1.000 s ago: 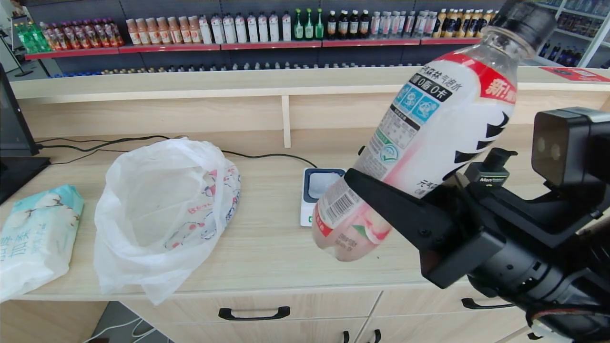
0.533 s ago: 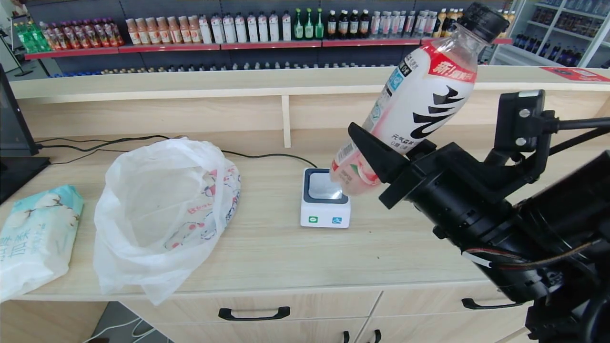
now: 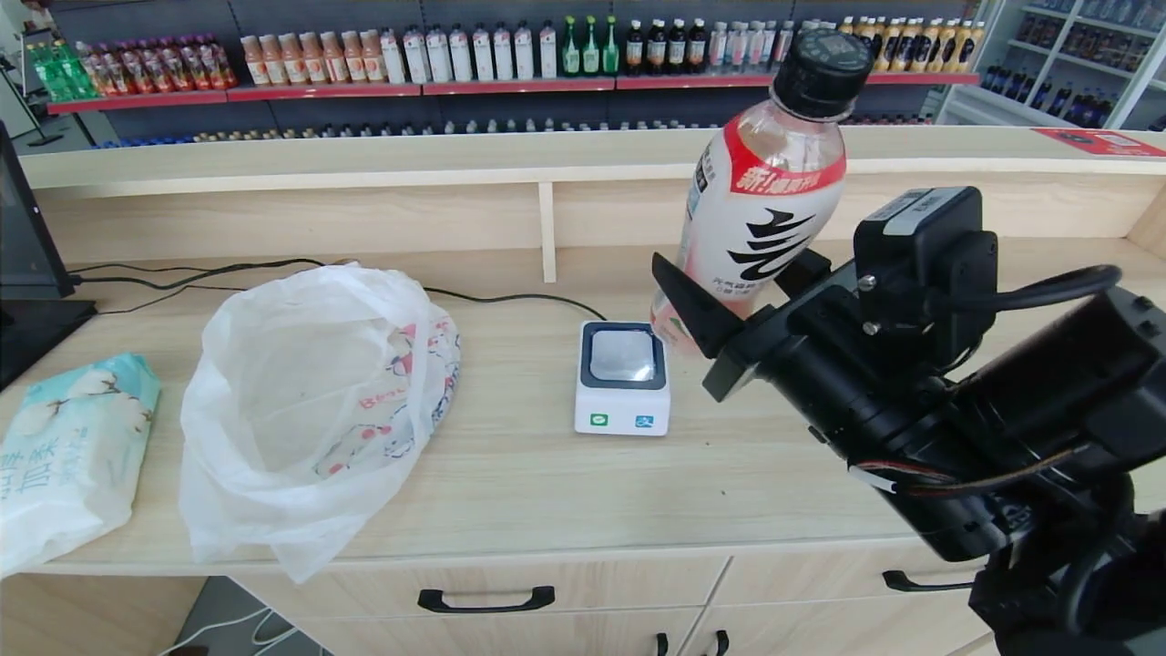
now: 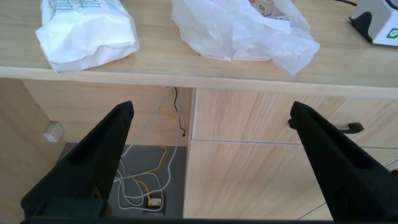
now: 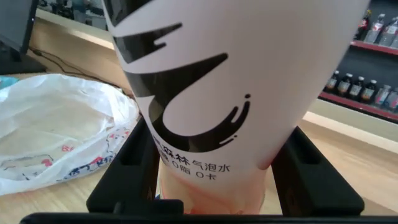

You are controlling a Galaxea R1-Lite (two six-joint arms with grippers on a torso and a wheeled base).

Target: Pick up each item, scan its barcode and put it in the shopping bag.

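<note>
My right gripper point(image 3: 729, 323) is shut on a pink-and-white drink bottle point(image 3: 763, 200) with a black cap, held nearly upright, its base just right of and above the white barcode scanner point(image 3: 622, 378). Up close, the bottle point(image 5: 217, 93) sits between the black fingers point(image 5: 124, 165). The white plastic shopping bag point(image 3: 310, 401) lies open on the counter, left of the scanner. A tissue pack point(image 3: 68, 451) lies at the counter's left end. My left gripper point(image 4: 211, 162) hangs open below the counter's front edge, in front of the drawers, with the bag point(image 4: 242, 28) and tissue pack point(image 4: 87, 25) beyond it.
A wooden counter point(image 3: 547, 492) has a raised back ledge point(image 3: 364, 155) and drawers with black handles point(image 3: 485, 599) below. A dark monitor point(image 3: 27, 264) stands at far left with cables trailing behind the bag. Shelves of bottles point(image 3: 474, 55) line the back wall.
The right arm swung the bottle from a steep tilt in front of the scanner up toward upright and back to the scanner's right side. The scanner's window is now uncovered.
</note>
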